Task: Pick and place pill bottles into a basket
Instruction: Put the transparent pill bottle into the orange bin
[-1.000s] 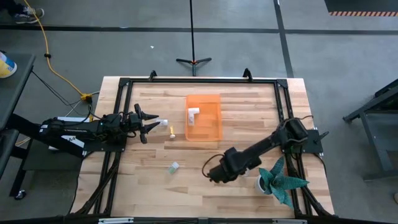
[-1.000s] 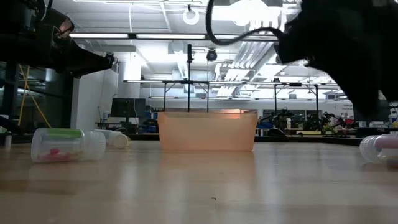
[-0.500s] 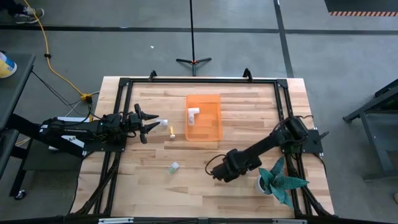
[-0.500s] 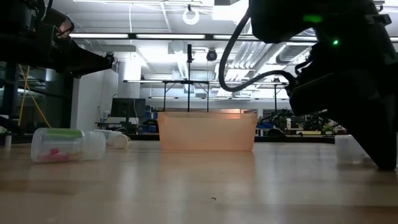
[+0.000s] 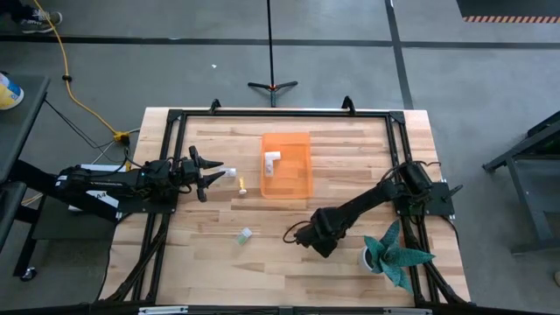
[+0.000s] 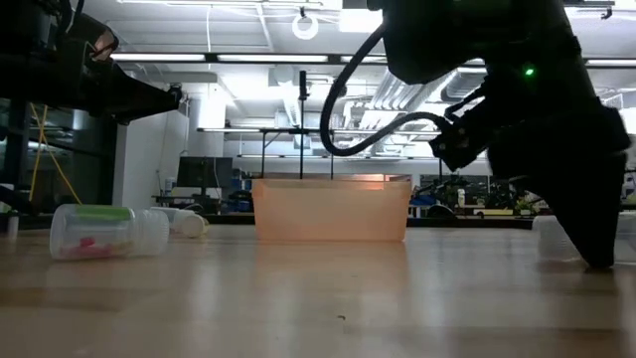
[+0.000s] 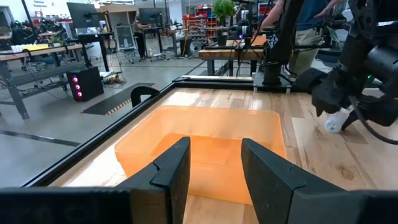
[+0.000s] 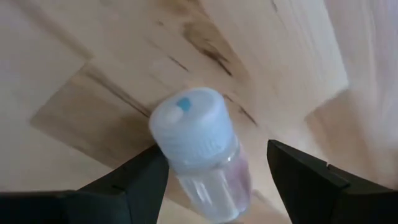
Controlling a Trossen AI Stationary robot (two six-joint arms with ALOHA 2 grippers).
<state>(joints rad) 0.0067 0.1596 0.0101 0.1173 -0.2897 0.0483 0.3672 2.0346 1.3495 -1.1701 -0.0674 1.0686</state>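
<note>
1. Right gripper (image 8: pixel 214 180) low over the front middle of the surface (image 5: pixel 210 262), fingers spread wide on either side of a clear pill bottle (image 8: pixel 202 158); no contact visible.
2. That bottle's white cap faces the right wrist camera, its long axis running away between the fingers.
3. Left gripper (image 5: pixel 213 172) waits at the left side, fingers parted, holding nothing, pointed toward the basket (image 5: pixel 297 185).
4. Basket sits at the centre back of the surface; high view shows white bottles inside (image 5: pixel 272 160). Low view shows only its orange wall (image 6: pixel 331 210).
5. Green-labelled bottle (image 6: pixel 99 231) lies on its side, cap toward the right in the low view; in the high view it is a small pale speck (image 5: pixel 244 234).
6. Amber bottle (image 5: pixel 241 188) lies just left of the basket, a white one (image 5: pixel 230 173) near the left gripper.
7. Surface is pale wood planks in a black frame; potted teal plant (image 5: pixel 395 254) at the front right corner.
8. Room beyond: workshop benches, ceiling strip lights.
</note>
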